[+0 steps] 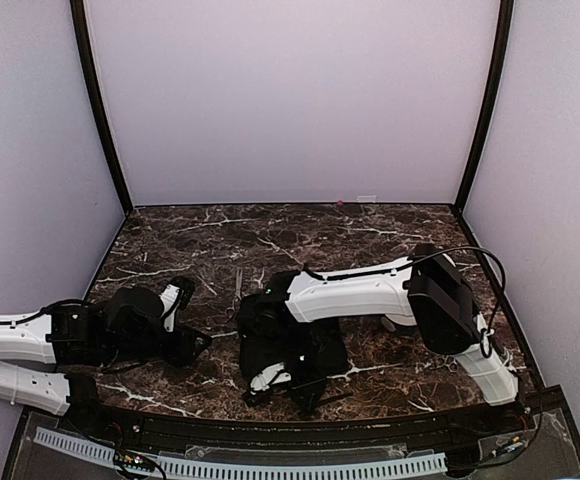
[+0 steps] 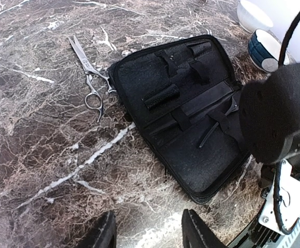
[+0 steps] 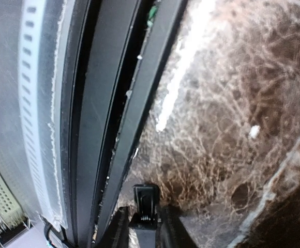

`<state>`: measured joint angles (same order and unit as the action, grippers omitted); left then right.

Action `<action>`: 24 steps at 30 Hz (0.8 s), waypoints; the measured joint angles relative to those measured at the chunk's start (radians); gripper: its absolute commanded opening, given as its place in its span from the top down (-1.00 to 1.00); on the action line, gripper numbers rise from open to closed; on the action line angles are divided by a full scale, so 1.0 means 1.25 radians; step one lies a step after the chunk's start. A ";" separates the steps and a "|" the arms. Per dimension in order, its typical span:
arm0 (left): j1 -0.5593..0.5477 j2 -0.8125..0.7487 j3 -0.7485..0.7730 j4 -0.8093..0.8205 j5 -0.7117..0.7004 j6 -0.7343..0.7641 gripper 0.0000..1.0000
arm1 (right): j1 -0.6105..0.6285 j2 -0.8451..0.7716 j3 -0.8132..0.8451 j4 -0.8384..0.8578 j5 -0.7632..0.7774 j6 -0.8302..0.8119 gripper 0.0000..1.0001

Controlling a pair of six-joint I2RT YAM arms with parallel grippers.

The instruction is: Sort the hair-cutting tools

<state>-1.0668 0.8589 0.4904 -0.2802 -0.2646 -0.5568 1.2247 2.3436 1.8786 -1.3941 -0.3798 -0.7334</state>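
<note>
Your left tool [image 2: 149, 232] gapes empty, right tool [image 3: 143, 222] pinches a dark piece [image 3: 145, 202]; scissors [image 2: 88, 68] at ten o'clock of the case [image 2: 191, 155] lie unsorted.

A table [image 1: 270, 235] of dark brown marble, laced with white veins, fills the floor of a small enclosure. Behind it stands a plain back wall [image 1: 290, 100] of pale lavender, and matching side walls [image 1: 30, 150] slant outward toward the viewer. Thin black posts [image 1: 100, 110] mark the two rear corners where the panels meet. Along the table's near edge runs a curved black rail [image 1: 300, 428], and below it lies a pale slotted strip [image 1: 240, 465]. The light is soft and even, with faint sheen on the marble.
</note>
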 measured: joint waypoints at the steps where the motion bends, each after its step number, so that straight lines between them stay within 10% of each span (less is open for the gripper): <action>1: 0.000 0.006 0.000 0.003 0.002 0.001 0.12 | -0.004 0.002 0.004 -0.005 0.000 -0.002 0.42; 13: 0.000 0.098 0.033 0.009 0.074 0.049 0.10 | -0.038 -0.070 -0.008 0.026 0.066 0.008 0.30; 24: -0.042 0.313 0.210 0.002 0.206 0.152 0.09 | -0.233 -0.507 -0.299 0.137 0.087 0.038 0.25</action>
<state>-1.1191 1.2499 0.7532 -0.2783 -0.0074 -0.3664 0.9337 1.7103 1.5047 -1.2224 -0.2707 -0.6857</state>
